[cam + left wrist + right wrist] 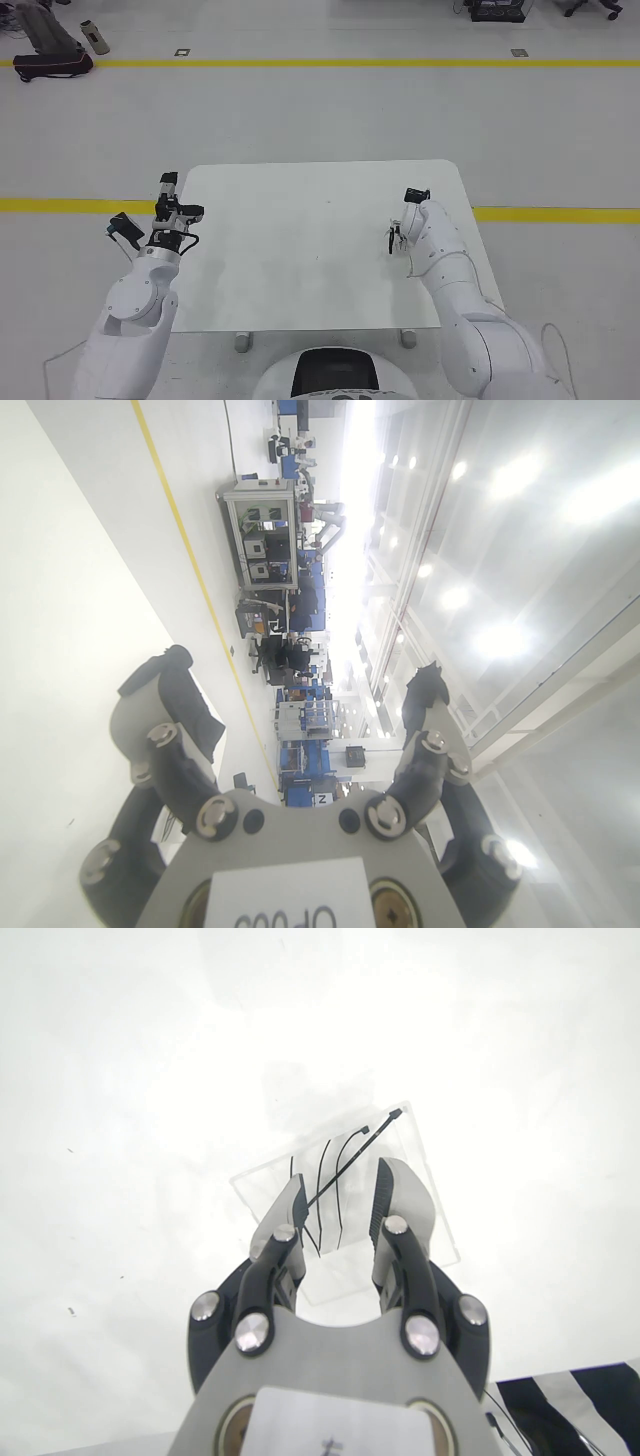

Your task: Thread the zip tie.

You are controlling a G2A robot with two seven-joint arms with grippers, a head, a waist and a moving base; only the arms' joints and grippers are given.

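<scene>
Thin black zip ties (352, 1157), sq. heads, in clear tray (402, 1140).

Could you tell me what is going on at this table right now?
A two-armed robot is set up to thread a zip tie. Its right gripper hangs open over a clear tray on the white table. Several black zip ties lie in the tray. One straight tie runs up to one finger, but none is gripped. The left gripper, at the table's other side, is open, empty and pointed toward the room. No threading has begun.
</scene>
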